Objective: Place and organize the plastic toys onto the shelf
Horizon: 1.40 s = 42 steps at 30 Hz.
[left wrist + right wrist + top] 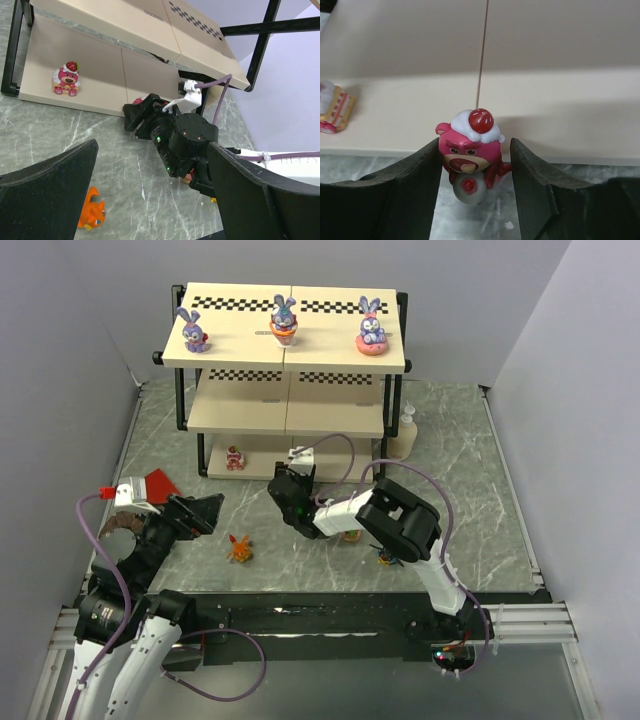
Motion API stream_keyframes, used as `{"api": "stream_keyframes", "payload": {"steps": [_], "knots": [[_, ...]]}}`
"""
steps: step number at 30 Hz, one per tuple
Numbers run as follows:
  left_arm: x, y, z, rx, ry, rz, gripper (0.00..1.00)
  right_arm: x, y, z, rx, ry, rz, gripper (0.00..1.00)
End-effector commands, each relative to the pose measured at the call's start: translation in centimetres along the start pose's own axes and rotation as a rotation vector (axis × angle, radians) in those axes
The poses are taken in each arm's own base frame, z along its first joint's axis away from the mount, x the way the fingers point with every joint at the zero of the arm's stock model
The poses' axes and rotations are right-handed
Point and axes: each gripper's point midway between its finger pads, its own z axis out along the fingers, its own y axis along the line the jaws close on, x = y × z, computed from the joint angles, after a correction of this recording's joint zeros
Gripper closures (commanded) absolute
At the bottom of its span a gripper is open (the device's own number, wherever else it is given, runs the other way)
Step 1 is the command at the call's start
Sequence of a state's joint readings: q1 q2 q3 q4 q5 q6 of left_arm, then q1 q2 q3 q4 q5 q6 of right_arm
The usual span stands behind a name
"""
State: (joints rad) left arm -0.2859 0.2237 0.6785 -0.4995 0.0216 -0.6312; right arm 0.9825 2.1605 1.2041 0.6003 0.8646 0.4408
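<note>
Shelf: 3 cream boards, black frame, checker strips, standing at the back of the marble table.

R gripper is clamped on the pink bear, right at the front edge of the bottom board. The bear has a frowning face, a white cream cap w/ a red cherry and a grey round base.

L gripper has its jaws spread wide w/ nothing between them, over the table near the red block.

Top tier: 3 purple-blue bunnies in a row, the left on a purple base, the mid on an orange cupcake, the right on a pink doughnut.

Bottom tier, left: a 2nd pink figure w/ a strawberry hat.

Orange spiky toy is on the table btwn the arms.

Dark blue-yellow toy is under the R arm, mostly hidden.
</note>
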Motion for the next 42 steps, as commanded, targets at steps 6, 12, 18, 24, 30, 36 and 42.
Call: {"api": "stream_keyframes", "payload": {"steps": [6, 12, 18, 24, 30, 36, 42], "knots": [[-0.1, -0.1, -0.1, 0.002, -0.004, -0.002, 0.04, -3.5, 1.4, 0.8, 0.014, 0.007, 0.08, 1.0], [0.1, 0.0, 0.3, -0.007, 0.014, -0.002, 0.04, -3.0, 1.3, 1.5, 0.046, 0.066, 0.079, 1.0], [0.4, 0.1, 0.5, -0.015, 0.026, -0.002, 0.04, -3.1, 1.1, 2.0, 0.069, 0.093, 0.091, 1.0], [0.5, 0.1, 0.6, -0.014, 0.035, -0.002, 0.04, -2.8, 0.9, 2.1, 0.093, 0.112, 0.086, 1.0], [0.5, 0.0, 0.6, -0.011, 0.035, -0.004, 0.04, -2.7, 0.6, 2.3, 0.089, 0.131, 0.117, 1.0], [0.7, 0.4, 1.2, -0.041, 0.055, -0.013, 0.04, -3.5, 0.8, 0.9, 0.013, 0.04, 0.103, 1.0], [0.6, 1.9, 2.9, -0.17, 0.027, -0.202, 0.04, -7.1, 2.6, -2.4, -0.088, -0.121, 0.05, 1.0]]}}
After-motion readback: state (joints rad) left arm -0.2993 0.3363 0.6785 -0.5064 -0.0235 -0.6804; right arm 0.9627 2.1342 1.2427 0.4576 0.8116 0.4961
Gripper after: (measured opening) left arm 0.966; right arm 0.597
